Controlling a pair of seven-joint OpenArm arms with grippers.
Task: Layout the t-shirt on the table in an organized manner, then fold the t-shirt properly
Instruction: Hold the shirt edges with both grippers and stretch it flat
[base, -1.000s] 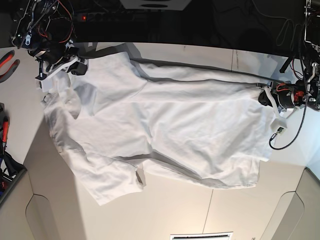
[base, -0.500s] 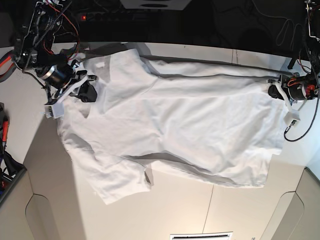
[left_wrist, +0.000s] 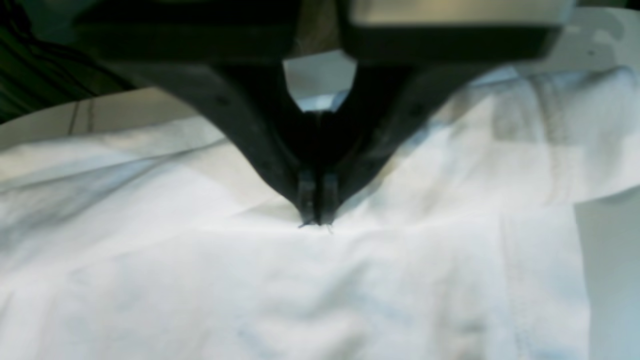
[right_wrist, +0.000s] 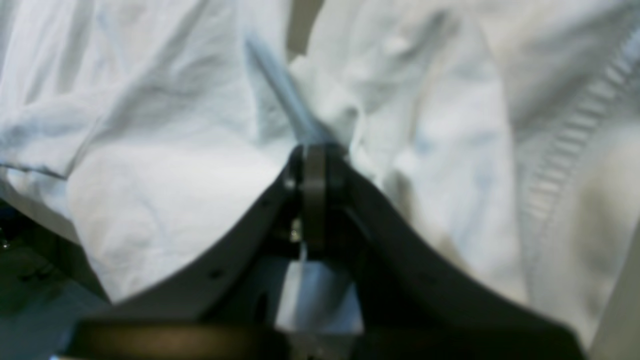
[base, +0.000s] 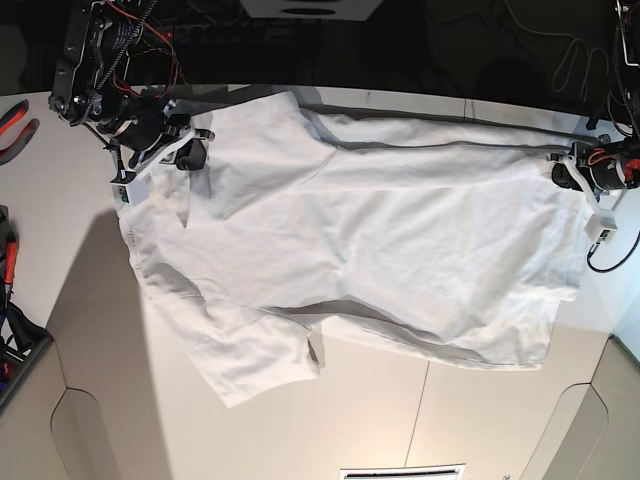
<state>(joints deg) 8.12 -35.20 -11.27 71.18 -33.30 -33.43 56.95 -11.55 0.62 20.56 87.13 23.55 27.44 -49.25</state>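
The white t-shirt (base: 400, 250) lies stretched across the table (base: 400, 420), with one short sleeve (base: 260, 360) reaching toward the near left. My right gripper (base: 186, 158) is at the shirt's far-left end. In the right wrist view this gripper (right_wrist: 314, 150) is shut on a bunched fold of t-shirt (right_wrist: 165, 185), with a ribbed seam (right_wrist: 565, 150) to its right. My left gripper (base: 563, 172) holds the shirt's far-right edge. Seen from the left wrist, its tips (left_wrist: 315, 220) are pinched on the t-shirt (left_wrist: 310, 290).
Red-handled pliers (base: 15, 120) and other tools (base: 8, 260) lie at the table's left edge beside a dark tray (base: 15, 350). A black cable (base: 600, 250) loops below the left arm. Behind the table's far edge it is dark.
Both grippers have moved rightward in the base view with the shirt still pinched. The whole shirt has shifted right and lies more stretched out.
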